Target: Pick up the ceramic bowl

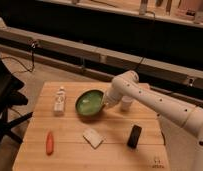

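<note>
Gripper sits at the right rim of the ceramic bowl, low over the table, at the end of the white arm that reaches in from your right. The fingers have hold of the rim, but you cannot tell how far they are spread; the wrist and the bowl's edge run together there. Ceramic bowl: green, glossy, pale inside, and it appears tilted, its opening turned toward the camera and its right side up against the gripper. It is held up over the middle of the table, toward the far half. Small white cup stands just beside the arm on its right side, apart from the bowl. Small clear bottle with a white cap stands upright left of the bowl, near but not touching it. Orange carrot-shaped item lies at the near left of the table, well apart from the bowl. White flat packet lies in front of the bowl, angled. Black oblong object lies to the right of the packet, near the front right. Dark chair stands off the table's left edge.
</note>
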Robot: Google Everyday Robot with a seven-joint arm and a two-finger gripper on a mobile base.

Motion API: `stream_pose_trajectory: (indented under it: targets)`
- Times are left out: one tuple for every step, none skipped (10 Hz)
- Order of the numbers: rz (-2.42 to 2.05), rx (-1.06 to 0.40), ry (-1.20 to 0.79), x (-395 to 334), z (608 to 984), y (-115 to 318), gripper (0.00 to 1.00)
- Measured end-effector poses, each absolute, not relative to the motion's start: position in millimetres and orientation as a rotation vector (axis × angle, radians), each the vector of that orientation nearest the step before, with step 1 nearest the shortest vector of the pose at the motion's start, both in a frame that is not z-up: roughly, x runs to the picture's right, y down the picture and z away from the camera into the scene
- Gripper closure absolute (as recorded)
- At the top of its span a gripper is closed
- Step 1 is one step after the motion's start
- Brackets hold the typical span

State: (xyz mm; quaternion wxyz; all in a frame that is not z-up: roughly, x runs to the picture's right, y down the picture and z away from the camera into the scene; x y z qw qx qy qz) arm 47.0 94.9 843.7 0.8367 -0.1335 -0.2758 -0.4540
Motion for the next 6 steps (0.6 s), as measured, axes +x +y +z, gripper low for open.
stream_pose_trajectory:
  targets:
    - [-0.961,-0.278,-0.586,50,842,93,1.0]
    - [-0.96,-0.276,-0.589,52,842,92,1.0]
    - [-0.961,-0.272,-0.591,54,841,91,1.0]
    - [-0.962,-0.266,-0.591,57,838,89,1.0]
    - [-0.963,-0.261,-0.592,59,835,87,1.0]
    - [-0.965,-0.256,-0.592,61,832,84,1.0]
